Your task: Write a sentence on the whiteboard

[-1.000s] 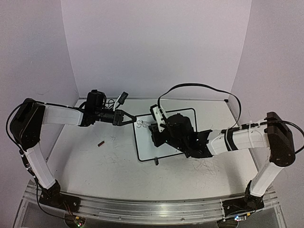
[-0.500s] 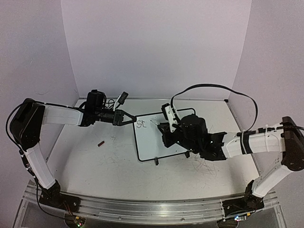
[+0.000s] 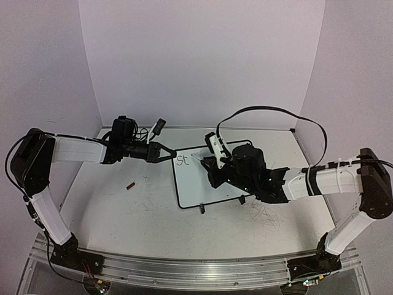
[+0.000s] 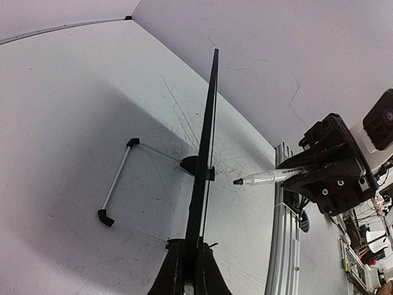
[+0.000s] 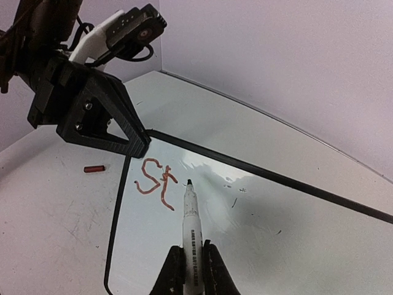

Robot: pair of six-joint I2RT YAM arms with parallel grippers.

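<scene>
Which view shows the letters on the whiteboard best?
Right wrist view: the letters "St" read large and clear. Top external shows them tiny; left wrist sees the whiteboard edge-on, no letters.

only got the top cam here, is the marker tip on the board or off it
Observer: Off it. The left wrist view has the board edge-on, and the marker tip shows a clear gap from the face.
Operator: how is the left holding the board
Observer: The left gripper is shut on the frame, one finger on each face.
Operator: marker straight in the right?
Observer: Yes. In the right wrist view the right gripper pinches the barrel, and the marker points straight out between the fingers.
</scene>
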